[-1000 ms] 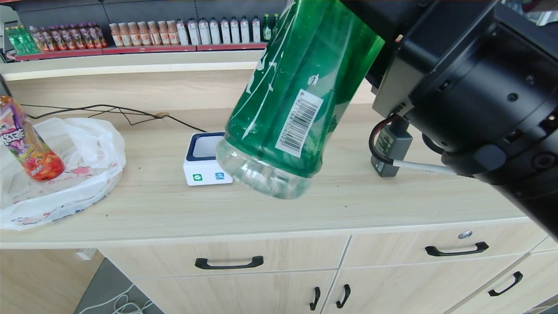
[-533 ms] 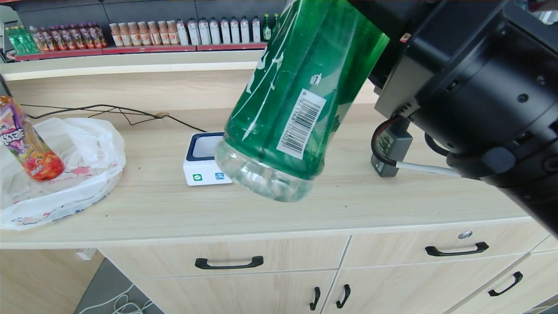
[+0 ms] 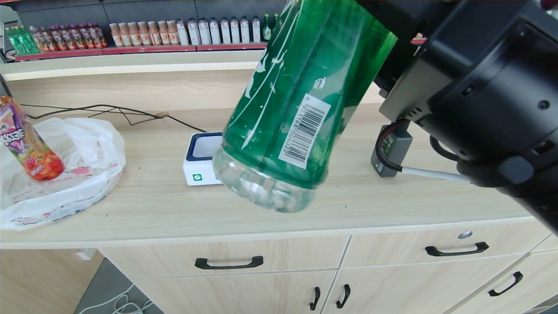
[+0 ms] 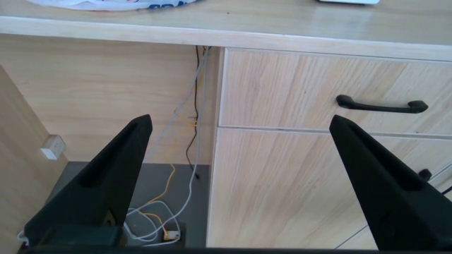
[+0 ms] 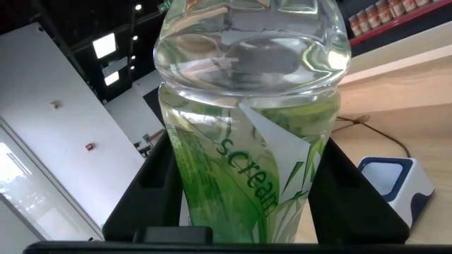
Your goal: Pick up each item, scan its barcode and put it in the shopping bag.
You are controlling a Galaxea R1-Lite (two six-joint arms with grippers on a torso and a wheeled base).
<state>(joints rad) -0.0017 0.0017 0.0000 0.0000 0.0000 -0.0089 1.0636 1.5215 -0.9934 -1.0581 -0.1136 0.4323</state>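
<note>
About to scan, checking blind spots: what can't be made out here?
Head view: cap of the green bottle, cut off by the top edge.
Head view: right side of the scanner, hidden behind the bottle's base.
Head view: left part of the shopping bag, cut off by the frame edge.

Light wood counter (image 3: 152, 205), drawers (image 3: 283, 255) beneath. On top: white shopping bag (image 3: 83, 174) at left, white blue-rimmed scanner box (image 3: 198, 159) mid-counter, black cable (image 3: 100, 107) along the back, dark grey device (image 3: 390, 150) at right.
</note>
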